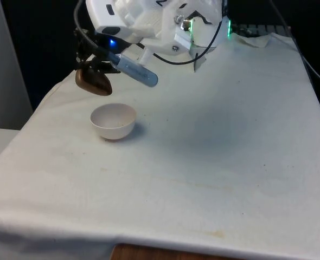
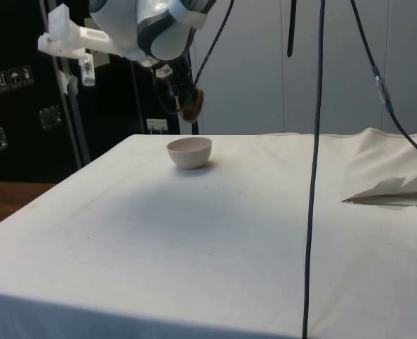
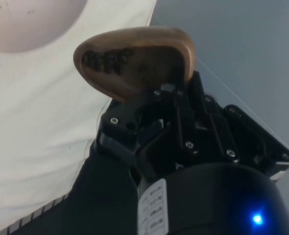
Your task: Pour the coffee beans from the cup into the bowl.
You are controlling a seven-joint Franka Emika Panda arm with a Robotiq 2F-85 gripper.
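Pincer [image 1: 90,67] closed on the brown cup [image 1: 94,81], held tilted at upper left of the front view, above and just behind the white bowl [image 1: 113,121] on the worktop [image 1: 214,162]. Good pouring calls for centring the cup's lip over the bowl before tipping further. Beans [image 3: 108,59] appear dark inside the cup; their count and the bowl's contents are unclear.

The bowl [image 1: 113,121] stands alone on the surface [image 1: 214,141], with bare cloth all round it. The hand [image 1: 89,67] holds the tilted cup [image 1: 94,81] above and just beside it, an open gap between them.
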